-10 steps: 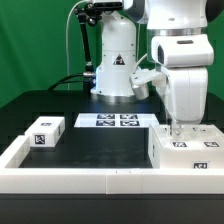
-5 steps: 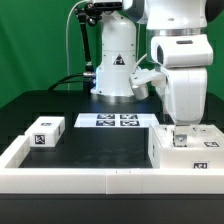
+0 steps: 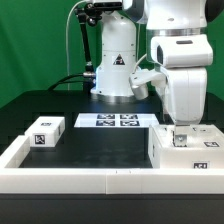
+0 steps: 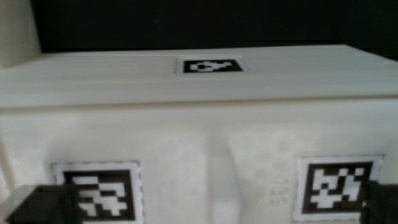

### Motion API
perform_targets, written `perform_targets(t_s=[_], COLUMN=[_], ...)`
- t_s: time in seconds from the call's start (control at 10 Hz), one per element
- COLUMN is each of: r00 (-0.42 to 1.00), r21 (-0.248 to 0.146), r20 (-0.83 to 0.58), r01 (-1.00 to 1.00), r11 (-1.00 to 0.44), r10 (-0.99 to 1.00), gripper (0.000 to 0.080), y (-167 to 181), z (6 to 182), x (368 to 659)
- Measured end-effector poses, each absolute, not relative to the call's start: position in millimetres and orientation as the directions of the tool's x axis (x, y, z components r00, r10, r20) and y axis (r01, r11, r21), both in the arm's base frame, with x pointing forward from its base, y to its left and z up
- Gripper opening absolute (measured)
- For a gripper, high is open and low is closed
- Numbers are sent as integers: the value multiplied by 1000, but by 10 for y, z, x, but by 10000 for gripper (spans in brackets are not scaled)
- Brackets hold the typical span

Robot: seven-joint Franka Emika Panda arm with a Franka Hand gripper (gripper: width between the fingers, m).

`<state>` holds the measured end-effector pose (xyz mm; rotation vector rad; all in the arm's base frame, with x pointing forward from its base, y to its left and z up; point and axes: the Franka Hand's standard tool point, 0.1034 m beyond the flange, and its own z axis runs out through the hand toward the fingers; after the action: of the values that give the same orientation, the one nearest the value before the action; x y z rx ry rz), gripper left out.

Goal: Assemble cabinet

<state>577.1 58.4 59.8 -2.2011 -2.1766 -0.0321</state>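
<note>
Stands upright over the cabinet (image 3: 186, 157) at the exterior view's right, gripper (image 3: 180, 127) pointing down, close to its top face; fingers wide open.

Bright and even in the exterior view, lit apparently from overhead. Fairly sharp there, though coarse and low in resolution. Mild glare on the white arm housing (image 3: 185, 70). Little detail in the near-black desk (image 3: 100, 140). Faces of the white cabinet (image 3: 185, 150) told apart only by slight grey shading. Soft and out of focus across the wrist view: fuzzy-edged tags (image 4: 210, 66), washed-out whites, greyer tone on the near face, plain black beyond.
</note>
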Motion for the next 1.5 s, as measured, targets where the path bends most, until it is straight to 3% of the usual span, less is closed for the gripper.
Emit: perform_targets(t_s=[0.6,0.9,1.1,1.5], r00=[13,179,290,333], r21=[-18,2,26,19], r20=[47,29,45,44], r01=[1000,984,956,942], r11=[-12,-179,-291,-334], r10=[999,983,956,942], gripper=[797,797,797,797], y=[582,567,655,700], z=[600,808,793,773], x=[5770,5496,5339,5284])
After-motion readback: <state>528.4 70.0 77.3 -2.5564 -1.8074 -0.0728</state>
